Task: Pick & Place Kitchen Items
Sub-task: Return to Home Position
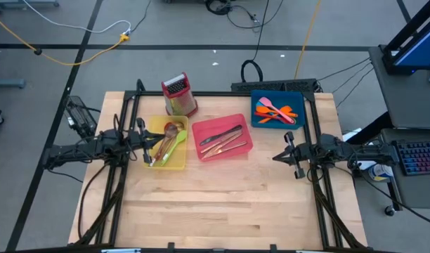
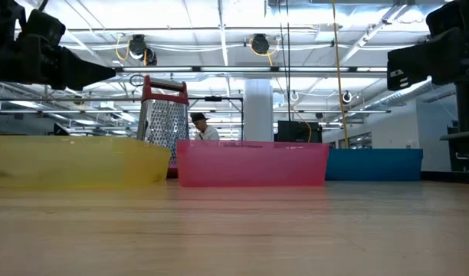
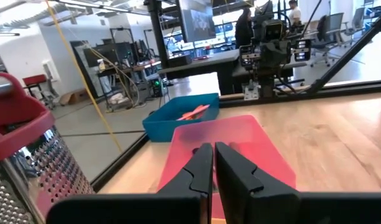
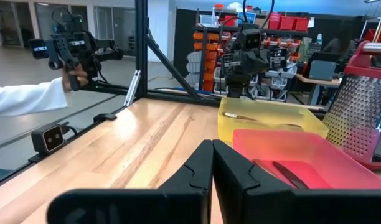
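Both claws are pinched closed with nothing in them. My left gripper [image 1: 150, 141] hangs over the left end of the yellow tray [image 1: 180, 167], and its fingers [image 3: 197, 177] leave only a thin slit between them. My right gripper [image 1: 276, 156] is over bare table [image 1: 222, 204], right of the pink tray [image 1: 201, 127] and nearer than the blue tray [image 1: 256, 95]. In the low view both arms are up off the wood.

The kitchen items are all in trays:
- **Yellow:** a green spatula [image 1: 174, 146] and wooden and copper-coloured spoons [image 1: 166, 135].
- **Pink:** dark metal cutlery [image 1: 222, 133] and copper cutlery [image 1: 227, 148].
- **Blue:** orange spatulas [image 1: 284, 112] and a pink spatula [image 1: 266, 104].

The box grater [image 1: 178, 95] stands upright just beyond the gap between the yellow and pink trays. A person's white sleeve [image 4: 22, 98] shows past the table edge.
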You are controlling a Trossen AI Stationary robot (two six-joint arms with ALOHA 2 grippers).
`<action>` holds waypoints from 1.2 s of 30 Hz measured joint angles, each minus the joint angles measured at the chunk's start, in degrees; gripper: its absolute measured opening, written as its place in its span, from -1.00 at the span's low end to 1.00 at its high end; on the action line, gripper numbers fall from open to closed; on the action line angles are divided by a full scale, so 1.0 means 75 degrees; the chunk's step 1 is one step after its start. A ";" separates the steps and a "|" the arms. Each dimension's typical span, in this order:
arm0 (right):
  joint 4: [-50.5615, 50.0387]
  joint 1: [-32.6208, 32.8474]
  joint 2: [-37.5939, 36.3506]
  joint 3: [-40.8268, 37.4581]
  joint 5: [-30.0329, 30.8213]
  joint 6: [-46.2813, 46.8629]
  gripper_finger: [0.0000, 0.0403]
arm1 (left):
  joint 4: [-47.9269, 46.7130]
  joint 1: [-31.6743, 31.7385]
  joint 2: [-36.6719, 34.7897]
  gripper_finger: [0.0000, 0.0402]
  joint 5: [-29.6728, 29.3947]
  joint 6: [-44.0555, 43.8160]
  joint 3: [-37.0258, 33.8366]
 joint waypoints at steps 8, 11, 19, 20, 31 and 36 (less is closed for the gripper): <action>0.0335 -0.0003 0.0003 0.0000 -0.0025 0.0000 -0.98 | 0.0098 0.0000 0.0000 -0.88 -0.0050 -0.0146 -0.0011; 0.0348 -0.0003 0.0006 0.0000 -0.0023 0.0000 -0.98 | 0.0277 0.0000 0.0000 -0.88 -0.0070 -0.0221 -0.0033; 0.0391 -0.0003 0.0005 -0.0003 -0.0019 0.0000 -0.98 | 0.0435 0.0000 0.0000 -0.88 -0.0093 -0.0218 -0.0038; 0.0392 -0.0003 0.0006 -0.0003 -0.0019 0.0000 -0.98 | 0.0435 0.0000 0.0000 -0.88 -0.0093 -0.0216 -0.0038; 0.0421 -0.0003 0.0006 -0.0003 -0.0010 0.0000 -0.98 | 0.0457 0.0000 0.0000 -0.88 -0.0090 -0.0190 -0.0038; 0.0424 -0.0003 0.0003 -0.0003 -0.0008 0.0000 -0.98 | 0.0461 0.0000 0.0000 -0.88 -0.0087 -0.0188 -0.0038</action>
